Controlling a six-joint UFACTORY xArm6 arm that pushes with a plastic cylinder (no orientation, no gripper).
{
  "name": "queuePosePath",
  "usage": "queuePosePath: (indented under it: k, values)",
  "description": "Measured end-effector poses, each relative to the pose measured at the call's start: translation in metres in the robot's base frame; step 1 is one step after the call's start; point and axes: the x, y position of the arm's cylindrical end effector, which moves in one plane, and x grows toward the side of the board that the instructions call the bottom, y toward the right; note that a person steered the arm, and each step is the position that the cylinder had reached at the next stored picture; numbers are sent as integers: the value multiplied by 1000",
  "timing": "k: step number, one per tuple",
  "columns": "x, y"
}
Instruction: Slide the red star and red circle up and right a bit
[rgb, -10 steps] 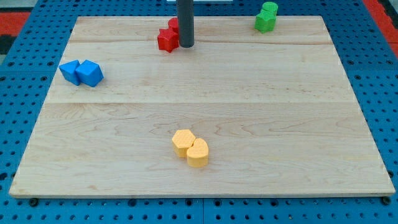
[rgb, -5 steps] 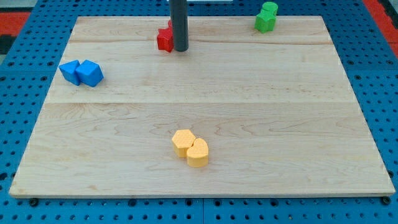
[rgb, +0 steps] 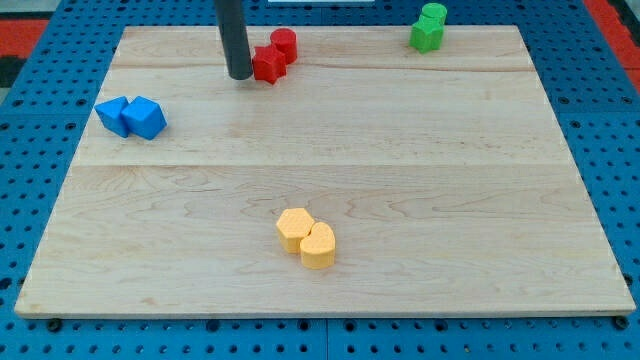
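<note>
Progress: by my reading the push is not yet made; the reds sit near the counter's 12 o'clock edge, and the shove toward 1–2 o'clock remains.
Blue blocks (rgb: 130, 116): angular pair at 9 o'clock, smooth, touching.
My tip (rgb: 239, 76): plain dark rod; this tool has nothing to spread or pinch; just beside the red star, at its 9 o'clock.
Red star (rgb: 267, 65): lobed, matte, touching the circle.
Red circle (rgb: 284, 43): short cylinder at the star's 1 o'clock.
Yellow blocks (rgb: 307, 238): rounded pair, 6 o'clock.
Green blocks (rgb: 429, 27): stubby pair, 1 o'clock.
Counter (rgb: 420, 180): pale planked wood.
</note>
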Motion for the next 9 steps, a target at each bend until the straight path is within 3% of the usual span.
queuePosePath:
  k: [3,7,9]
  values:
    - [-8,38]
    - [-35,46]
    - [29,45]
